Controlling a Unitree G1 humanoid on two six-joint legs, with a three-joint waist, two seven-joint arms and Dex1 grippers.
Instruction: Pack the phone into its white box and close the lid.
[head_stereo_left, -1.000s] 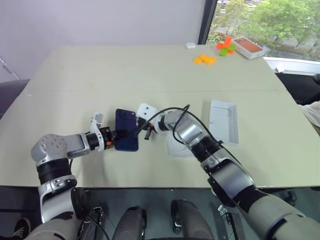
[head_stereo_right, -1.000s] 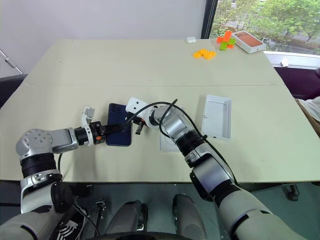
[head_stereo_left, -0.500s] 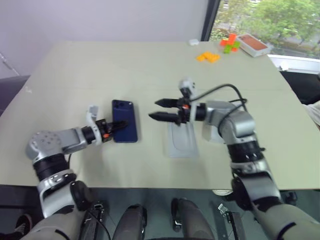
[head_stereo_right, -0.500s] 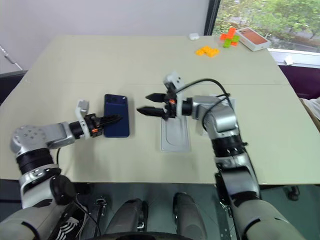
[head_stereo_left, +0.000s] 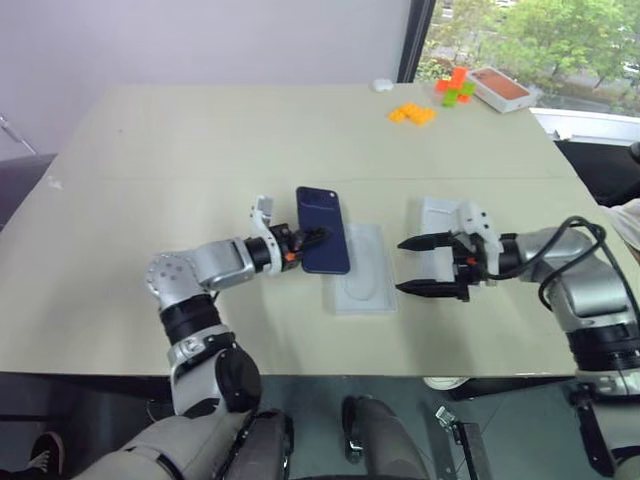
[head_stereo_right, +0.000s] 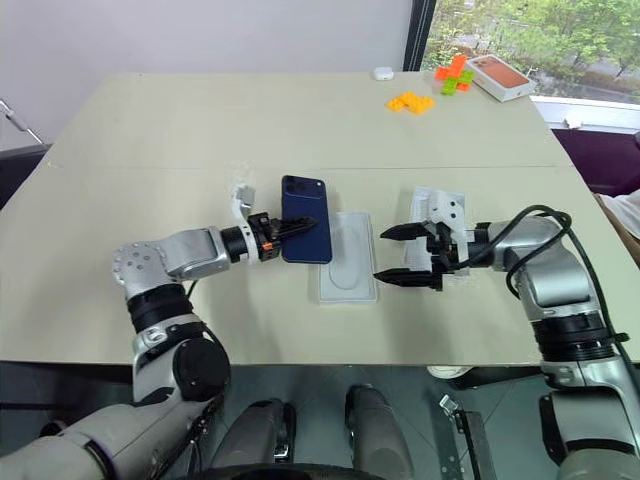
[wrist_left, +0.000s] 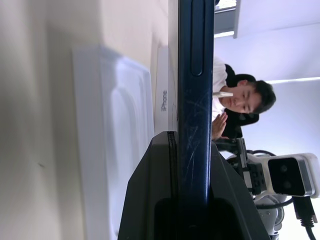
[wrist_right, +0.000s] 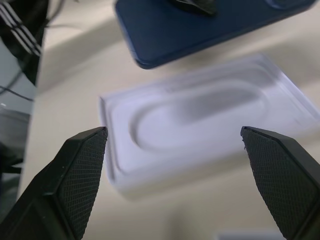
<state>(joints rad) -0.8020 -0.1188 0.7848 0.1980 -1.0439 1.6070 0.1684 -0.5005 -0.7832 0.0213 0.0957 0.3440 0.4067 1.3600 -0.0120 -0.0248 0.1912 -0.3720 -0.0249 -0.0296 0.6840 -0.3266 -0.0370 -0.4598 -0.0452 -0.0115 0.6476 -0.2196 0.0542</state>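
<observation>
While my left hand (head_stereo_left: 300, 243) stays clamped on the phone's (head_stereo_left: 322, 243) near edge, I see the phone held flat above the tabletop (head_stereo_left: 200, 150), just left of the white insert with an oval recess (head_stereo_left: 362, 280). My right hand (head_stereo_left: 420, 266) hovers right of that insert, fingers spread wide, empty. A white tray (head_stereo_left: 436, 215) lies behind it.
</observation>
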